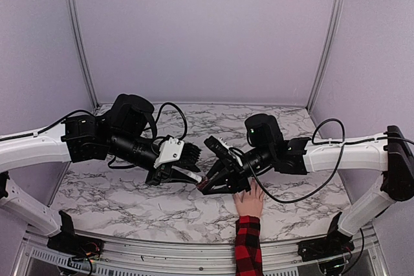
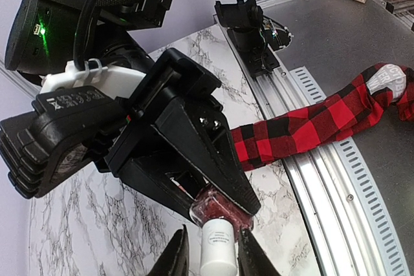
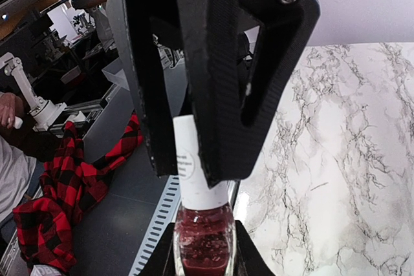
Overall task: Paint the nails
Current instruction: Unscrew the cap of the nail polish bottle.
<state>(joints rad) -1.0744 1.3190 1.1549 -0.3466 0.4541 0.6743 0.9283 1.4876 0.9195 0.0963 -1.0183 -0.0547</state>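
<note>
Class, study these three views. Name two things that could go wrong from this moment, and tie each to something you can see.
1. The right pincer grips the polish bottle while the left pincer flanks its white cap. A misaligned twist could slop polish onto the marble table.
2. The person's hand lies close by the right pincer, so a swing of that arm might bump it.
</note>
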